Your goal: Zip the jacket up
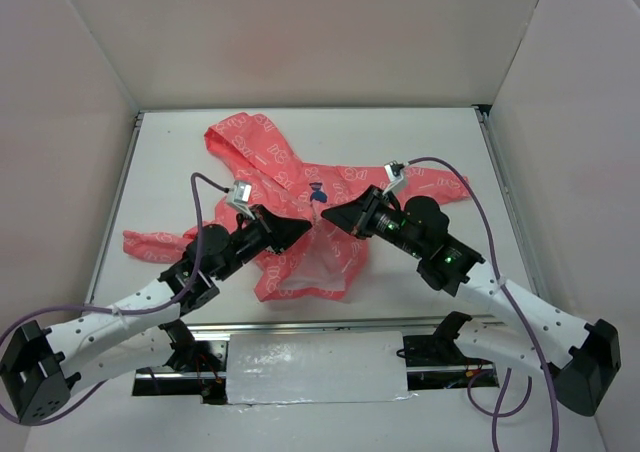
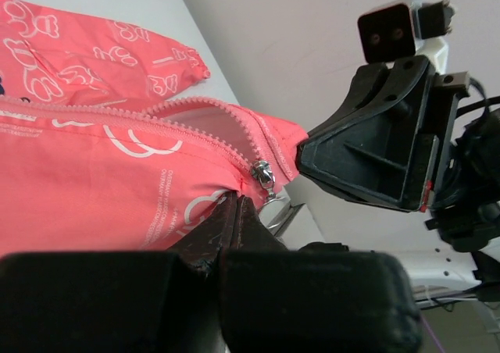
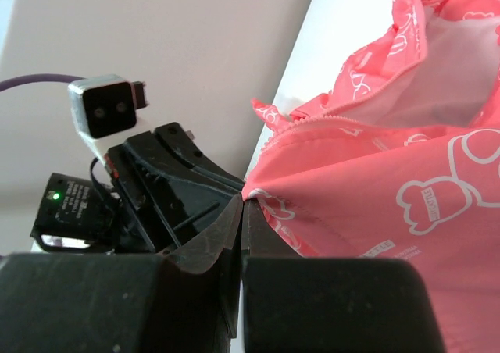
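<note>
The coral-pink jacket [image 1: 300,187] lies spread on the white table, hood at the back left and one sleeve out to each side. A small blue emblem [image 1: 317,194] shows near its middle. My left gripper [image 1: 303,231] is shut on the jacket's front edge [image 2: 117,181], right beside the metal zipper slider [image 2: 264,176]. Beyond the slider the zipper teeth [image 2: 195,130] stand apart. My right gripper [image 1: 330,217] faces it from the right, tips almost touching, and is shut on a pinch of the jacket's fabric [image 3: 375,181].
White enclosure walls [image 1: 300,32] ring the table at the back and on both sides. A silvery taped panel [image 1: 315,367] runs along the near edge between the arm bases. A purple cable [image 1: 480,212] loops off each arm.
</note>
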